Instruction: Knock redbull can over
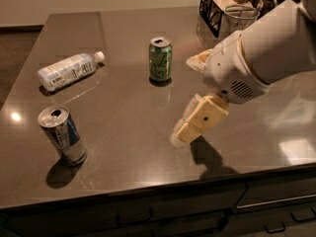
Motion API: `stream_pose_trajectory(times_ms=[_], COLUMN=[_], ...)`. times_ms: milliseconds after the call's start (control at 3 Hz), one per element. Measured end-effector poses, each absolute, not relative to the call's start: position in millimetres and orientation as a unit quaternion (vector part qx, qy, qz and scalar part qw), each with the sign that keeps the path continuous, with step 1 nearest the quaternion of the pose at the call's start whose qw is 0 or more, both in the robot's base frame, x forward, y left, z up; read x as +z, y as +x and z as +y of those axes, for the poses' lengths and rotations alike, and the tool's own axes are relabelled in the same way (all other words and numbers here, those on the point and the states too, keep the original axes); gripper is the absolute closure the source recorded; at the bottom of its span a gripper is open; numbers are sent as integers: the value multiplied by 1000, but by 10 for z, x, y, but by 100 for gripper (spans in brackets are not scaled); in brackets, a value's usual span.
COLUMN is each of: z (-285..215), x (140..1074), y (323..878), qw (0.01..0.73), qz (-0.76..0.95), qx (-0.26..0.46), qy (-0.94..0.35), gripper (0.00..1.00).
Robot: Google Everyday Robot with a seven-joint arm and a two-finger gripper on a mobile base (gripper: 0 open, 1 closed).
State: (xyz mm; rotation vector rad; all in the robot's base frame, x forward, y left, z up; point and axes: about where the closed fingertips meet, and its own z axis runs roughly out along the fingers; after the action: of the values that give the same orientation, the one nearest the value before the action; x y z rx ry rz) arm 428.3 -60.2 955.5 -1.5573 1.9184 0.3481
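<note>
**Operator:** Where's my target?

**Spotter:** Your slim silver-and-blue metal redbull can point(61, 135) stands upright near the front-left corner of the dark polished stone table point(123, 152). Its opened top faces up and nothing touches it.

**Operator:** And the gripper?

**Spotter:** Your cream-coloured gripper point(178, 136) hangs low over the front-middle of the table. It is angled down and left, toward the can but well apart from it. Whether it is wide or narrow I cannot tell, and I see nothing held in it.

**Operator:** Why so low?

**Spotter:** My guess is that you want a push, not a grasp, so the tip comes in sideways at the height of the can's body. A tall can on a narrow base should tip readily if you strike it high. Strike it low and it may only slide on that glossy top.

**Operator:** Anything in the way?

**Spotter:** Not on the straight line. The wider green drink can point(160, 59) stands upright further back. The clear plastic water bottle with the white cap point(69, 70) lies on its side at the back left, beyond your target. The black wire basket point(217, 9) sits at the far right, behind your white arm point(266, 48). There is only bare table between the tip and the can.
</note>
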Motion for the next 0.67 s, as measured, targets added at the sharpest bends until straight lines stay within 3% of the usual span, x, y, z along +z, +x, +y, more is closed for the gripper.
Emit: stream_pose_trajectory(times_ms=[667], z=[-104], x=[9399], y=[4298], qw=[334], qz=[704], qx=[178], qy=[-600], gripper=[0])
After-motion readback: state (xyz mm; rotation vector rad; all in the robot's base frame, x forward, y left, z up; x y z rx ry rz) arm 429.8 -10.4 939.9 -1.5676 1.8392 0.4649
